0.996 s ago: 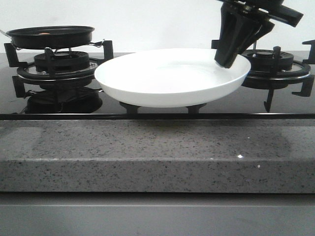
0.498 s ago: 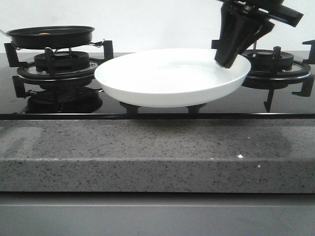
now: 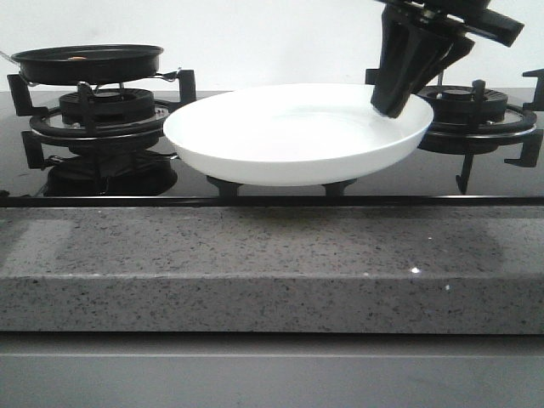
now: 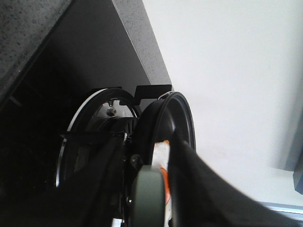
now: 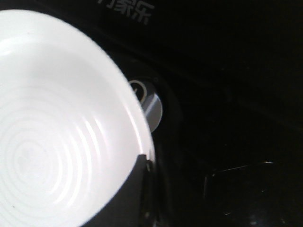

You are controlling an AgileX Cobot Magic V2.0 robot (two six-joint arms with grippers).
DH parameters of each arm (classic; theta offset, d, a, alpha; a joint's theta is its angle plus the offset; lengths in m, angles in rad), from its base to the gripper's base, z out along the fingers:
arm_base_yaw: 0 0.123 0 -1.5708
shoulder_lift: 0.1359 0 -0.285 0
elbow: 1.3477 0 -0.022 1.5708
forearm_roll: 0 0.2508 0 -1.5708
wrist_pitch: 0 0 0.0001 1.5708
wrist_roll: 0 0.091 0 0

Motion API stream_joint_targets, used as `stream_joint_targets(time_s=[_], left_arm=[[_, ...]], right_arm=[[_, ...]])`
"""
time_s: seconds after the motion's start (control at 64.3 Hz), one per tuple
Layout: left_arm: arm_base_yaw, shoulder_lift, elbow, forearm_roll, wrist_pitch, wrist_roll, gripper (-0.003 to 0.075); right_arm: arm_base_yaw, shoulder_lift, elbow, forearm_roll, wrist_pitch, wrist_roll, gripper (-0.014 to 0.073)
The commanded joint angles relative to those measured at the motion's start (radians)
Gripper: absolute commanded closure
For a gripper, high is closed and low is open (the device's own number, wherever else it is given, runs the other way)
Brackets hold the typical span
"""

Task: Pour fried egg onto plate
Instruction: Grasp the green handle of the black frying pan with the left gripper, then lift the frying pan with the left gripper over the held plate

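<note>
The plate (image 3: 297,134) is gripped at its right rim by the right gripper (image 3: 393,106). The fried egg (image 4: 161,153) lies in the pan (image 3: 87,61) on the left burner. The left gripper is partly open; whether it is closing cannot be told. The plate should be kept level and steady.

The right hand (image 3: 398,100) reaches down from above, tilted, its dark fingers closed on the far right rim of the plate (image 3: 289,140). The left hand does not show in the front view; its fingers are partly open, and whether they are closing cannot be told.
</note>
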Motion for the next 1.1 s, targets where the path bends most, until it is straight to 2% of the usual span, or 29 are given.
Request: stream_joint_targets(time_s=[0.0,0.14,0.296,0.545,0.622,0.887,1.089], left_arm=[[-0.005,-0.049,-0.032,-0.064,0.048,0.007,0.0618],[-0.005,-0.049,-0.032,-0.064,0.069,0.007,0.0741],[-0.005,-0.049,-0.032,-0.093,0.123,0.007,0.074],[-0.005,-0.068,-0.032,-0.266,0.248,0.007,0.074],[-0.005,-0.092,-0.032,-0.273,0.258,0.007,0.074],[-0.036,-0.231,-0.032,-0.135,0.248,0.083,0.074],[-0.132,-0.361,-0.032,0.022,0.121,0.157,0.074]], right_arm=[[0.002,-0.052,-0.021,0.014,-0.011,-0.01,0.0652],[0.002,-0.052,-0.021,0.014,-0.011,-0.01,0.0652],[0.002,-0.052,-0.021,0.014,-0.011,-0.01,0.0652],[0.002,-0.052,-0.021,0.014,-0.011,-0.01,0.0652],[0.002,-0.052,-0.021,0.014,-0.011,-0.01,0.0652],[0.002,-0.052,-0.021,0.014,-0.011,-0.01,0.0652],[0.002,-0.052,-0.021,0.014,-0.011,-0.01,0.0652]])
